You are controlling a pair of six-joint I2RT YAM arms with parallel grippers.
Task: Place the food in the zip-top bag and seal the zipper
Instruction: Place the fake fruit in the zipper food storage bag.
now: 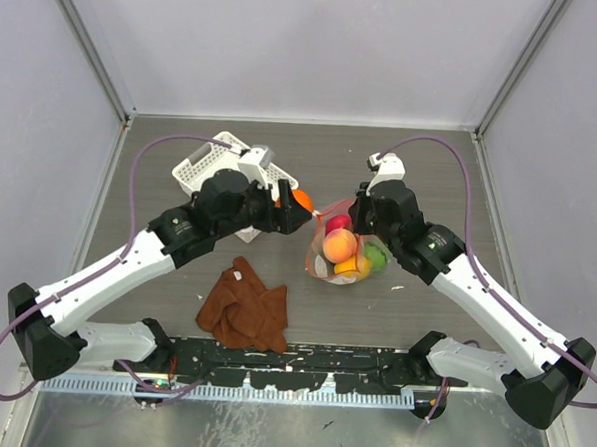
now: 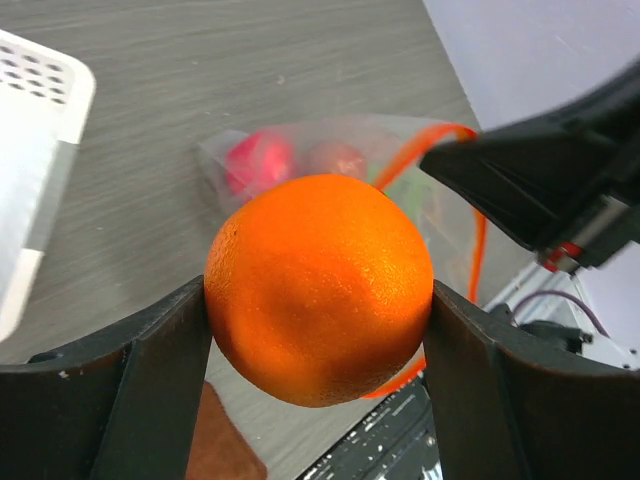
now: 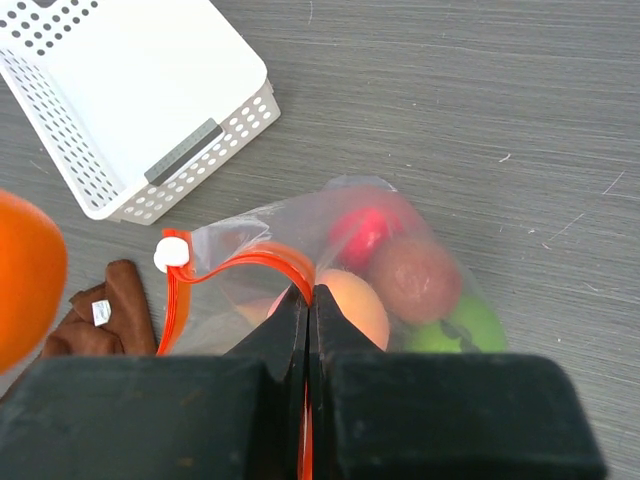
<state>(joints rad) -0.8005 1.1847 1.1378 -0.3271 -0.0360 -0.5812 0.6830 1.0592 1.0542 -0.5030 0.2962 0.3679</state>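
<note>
The zip-top bag sits at the centre of your top view, holding peach, red and green fruits. Your right gripper pinches its orange-red zipper. Your left gripper clamps an orange fruit just left of the bag's mouth.

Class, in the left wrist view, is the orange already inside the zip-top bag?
No, the left gripper holds the orange outside the zip-top bag.
</note>
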